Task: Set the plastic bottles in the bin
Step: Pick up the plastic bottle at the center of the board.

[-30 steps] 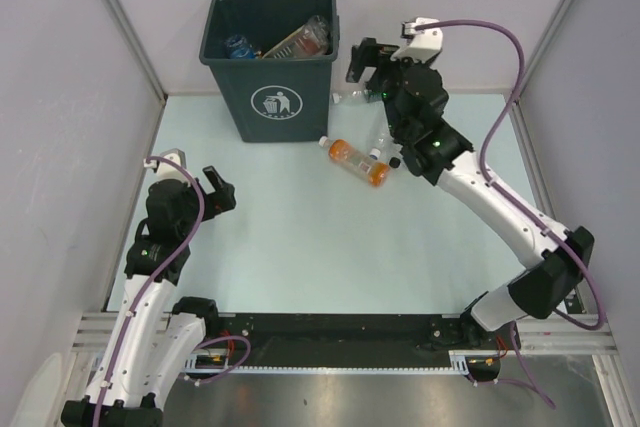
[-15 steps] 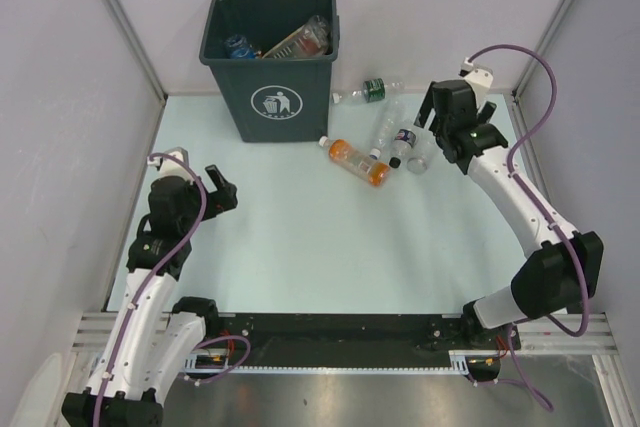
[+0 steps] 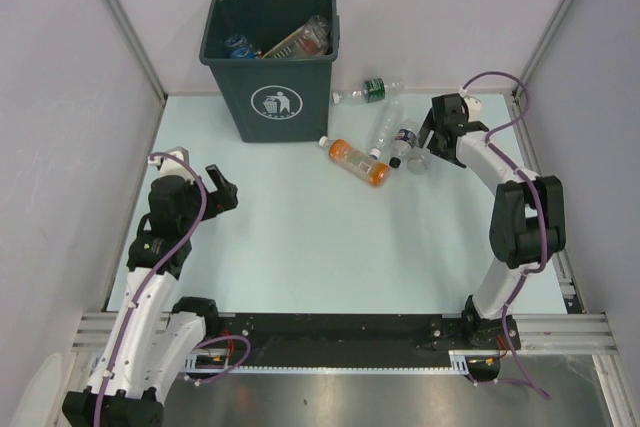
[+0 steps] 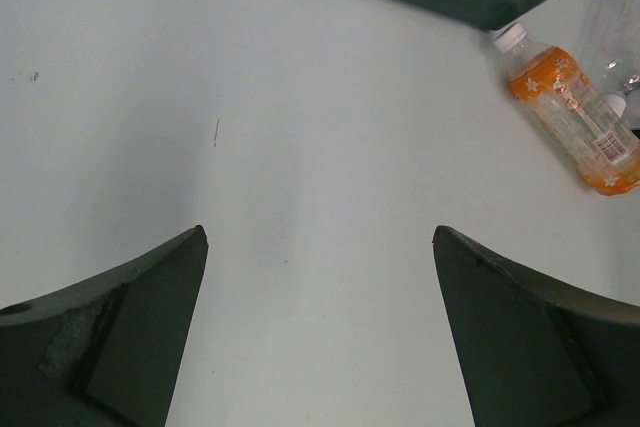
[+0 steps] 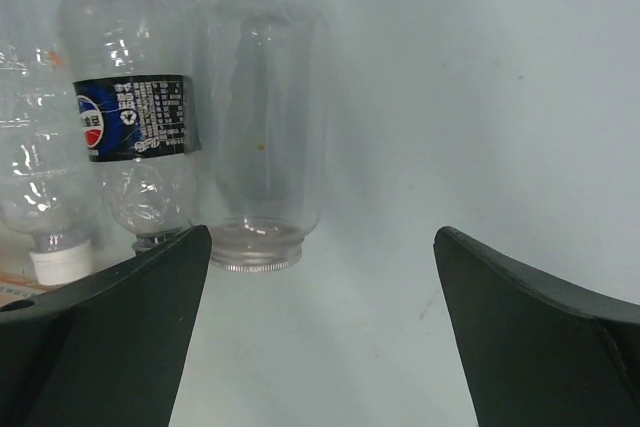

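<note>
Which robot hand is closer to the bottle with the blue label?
Right. The right gripper hovers open just beside the blue-labelled bottle; the left gripper is far off on the opposite side, also open.

Noted a pale mint tabletop (image 3: 300,247), matte and flat, fenced on the left, back and right by plain lilac wall panels (image 3: 60,97), with two slanting silver frame posts (image 3: 127,27) rising at the far corners. Saw along the near edge a black strip (image 3: 340,332) flanked by ribbed aluminium rails (image 3: 570,327), a brushed metal sheet (image 3: 350,397) below it and part of a white round object (image 3: 30,397) at the bottom-left corner. Picked out, in the left wrist view, a thin dark scratch (image 4: 216,131) and a tiny speck (image 4: 33,76) on the same pale surface
</note>
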### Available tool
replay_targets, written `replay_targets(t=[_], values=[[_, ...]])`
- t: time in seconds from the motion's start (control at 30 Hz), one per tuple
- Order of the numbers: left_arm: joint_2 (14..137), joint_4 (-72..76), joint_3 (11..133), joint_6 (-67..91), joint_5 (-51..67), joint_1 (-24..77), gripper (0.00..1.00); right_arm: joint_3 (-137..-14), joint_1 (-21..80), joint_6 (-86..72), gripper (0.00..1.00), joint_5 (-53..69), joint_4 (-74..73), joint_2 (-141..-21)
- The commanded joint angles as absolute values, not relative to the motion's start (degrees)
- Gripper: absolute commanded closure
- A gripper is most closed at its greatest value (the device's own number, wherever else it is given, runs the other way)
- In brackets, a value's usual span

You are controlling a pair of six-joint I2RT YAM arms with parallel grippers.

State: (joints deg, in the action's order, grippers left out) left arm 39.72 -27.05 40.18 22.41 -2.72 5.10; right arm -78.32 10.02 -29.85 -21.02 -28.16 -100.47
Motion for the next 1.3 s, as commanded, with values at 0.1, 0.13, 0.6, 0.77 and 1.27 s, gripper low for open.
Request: replay_targets(t=[0.1, 0.13, 0.6, 0.77, 1.27], values=[[39.5, -25.0, 40.3, 22.1, -2.0, 4.5, 0.0, -78.4, 8.9, -31.9, 0.0, -18.1, -18.5, -105.8], [39.5, -25.0, 40.3, 22.2, -2.0, 4.5, 0.0, -78.3, 8.8, -32.1, 0.0, -17.5, -17.7, -106.9], [39.8, -25.0, 40.3, 22.2, -2.2, 4.4, 0.0, -78.4, 7.2, -33.8, 0.03, -13.3, -6.8, -114.6], [39.9, -25.0, 40.2, 22.2, -2.1, 4.4, 0.0, -78.4, 7.2, -33.8, 0.09, -13.0, -6.7, -115.1], [40.3, -24.3, 40.0, 22.1, -0.4, 4.4, 0.0, -78.3, 8.3, -32.0, 0.77, -15.2, -13.5, -105.3]])
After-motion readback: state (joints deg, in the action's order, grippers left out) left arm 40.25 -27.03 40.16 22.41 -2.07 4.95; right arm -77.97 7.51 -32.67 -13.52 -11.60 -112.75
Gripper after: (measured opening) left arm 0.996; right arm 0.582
